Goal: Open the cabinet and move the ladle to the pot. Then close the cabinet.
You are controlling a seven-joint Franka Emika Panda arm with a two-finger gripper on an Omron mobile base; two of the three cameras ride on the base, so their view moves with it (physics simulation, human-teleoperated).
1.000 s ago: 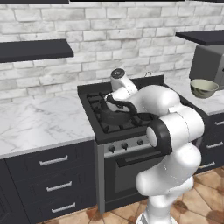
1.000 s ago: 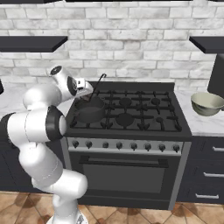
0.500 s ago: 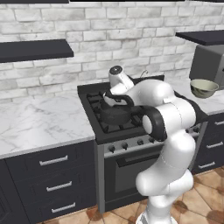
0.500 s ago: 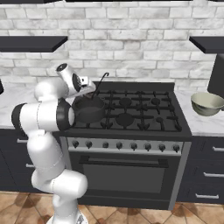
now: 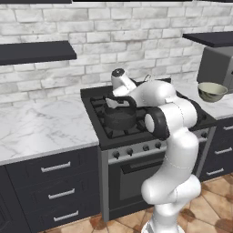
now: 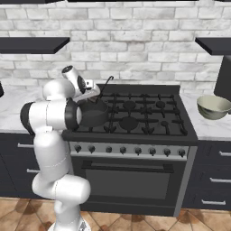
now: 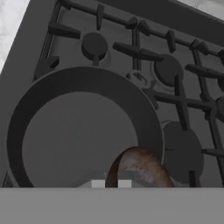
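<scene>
Over the stove [image 6: 135, 113], bent low with gripper [image 6: 92, 88] clenched on the ladle [image 6: 103, 88]; rusty brown bowl inside the pot [image 7: 83, 127] rim, thin handle slanting up. Pot round, dark, on front-left burner.

Arm [image 5: 175, 136]: glossy white rounded shells, dark grey-black joint rings and end caps, bulbous links. No visible cables, screws, markings.
</scene>
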